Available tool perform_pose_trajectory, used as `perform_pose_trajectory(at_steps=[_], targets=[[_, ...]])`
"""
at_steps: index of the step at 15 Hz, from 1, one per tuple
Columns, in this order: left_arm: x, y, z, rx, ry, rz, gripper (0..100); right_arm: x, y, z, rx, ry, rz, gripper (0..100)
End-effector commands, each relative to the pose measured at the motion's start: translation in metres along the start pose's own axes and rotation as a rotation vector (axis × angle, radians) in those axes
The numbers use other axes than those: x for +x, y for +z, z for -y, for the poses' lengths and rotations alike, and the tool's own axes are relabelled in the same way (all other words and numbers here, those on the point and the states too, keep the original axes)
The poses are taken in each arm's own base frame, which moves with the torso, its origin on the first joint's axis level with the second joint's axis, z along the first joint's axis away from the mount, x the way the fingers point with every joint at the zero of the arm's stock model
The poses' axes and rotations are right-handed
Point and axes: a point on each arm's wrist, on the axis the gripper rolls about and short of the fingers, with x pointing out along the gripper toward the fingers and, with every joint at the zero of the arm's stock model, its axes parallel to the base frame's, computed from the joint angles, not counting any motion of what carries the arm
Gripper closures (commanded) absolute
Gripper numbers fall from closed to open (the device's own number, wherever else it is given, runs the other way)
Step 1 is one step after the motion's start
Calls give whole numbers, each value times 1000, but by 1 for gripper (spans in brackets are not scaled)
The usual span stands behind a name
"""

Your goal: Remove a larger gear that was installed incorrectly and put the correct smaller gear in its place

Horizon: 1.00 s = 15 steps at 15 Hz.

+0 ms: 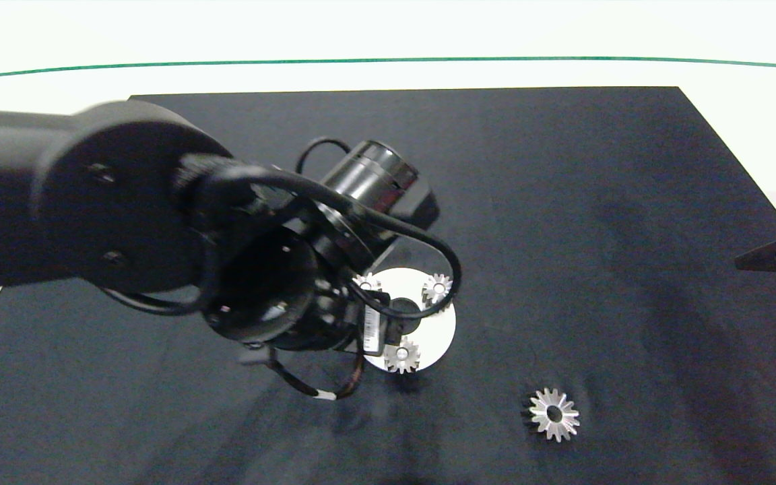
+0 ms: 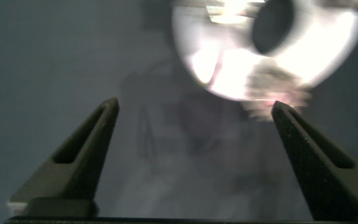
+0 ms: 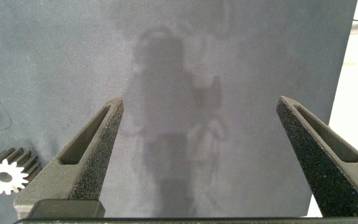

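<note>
Black cloth covers the desk (image 1: 630, 202), and nearest the front edge lies the larger gear (image 1: 554, 414), star-like with long pointed teeth, flat on the cloth and well apart from the round white plate (image 1: 443, 330). So the wrong gear looks to be already off. On the plate sit three small short-toothed gears around a dark central hole: one at the near rim (image 1: 402, 355), one at the far right (image 1: 437, 287), one at the far left (image 1: 365, 283), half hidden by cables. Which of them is the smaller gear just fitted, I cannot tell. The left gripper (image 2: 194, 109) hangs over the plate's left side, jaws spread wide and holding nothing, the plate showing just beyond them. If seating is the step in hand, I would judge it wise to lift straight up so no cable or finger snags a gear. The right gripper (image 3: 201, 106) waits at the desk's right edge, jaws open and empty.
</note>
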Motion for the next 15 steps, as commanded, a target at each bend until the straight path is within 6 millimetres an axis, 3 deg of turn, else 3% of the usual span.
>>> perform_pose_trajectory(at_steps=[1,3,4,5,7,10,15], targets=[[-70,0,-91,-225,87,47,0,5,-1,-1,-13,-1,-20,0],[-97,-11,-128,-307,146,59,0,7,-1,-1,-20,-2,-29,0],[-97,-11,-128,-307,146,59,0,7,-1,-1,-20,-2,-29,0],[-122,-21,-151,-367,166,117,0,12,-1,-2,-21,-3,-43,0],[-141,-28,-166,-382,177,177,0,11,0,-3,-23,-1,-39,0],[-156,-36,-179,-396,212,223,0,7,-1,-5,-30,9,-26,0],[-156,-38,-176,-364,181,217,0,7,-5,-11,-53,29,-34,0]])
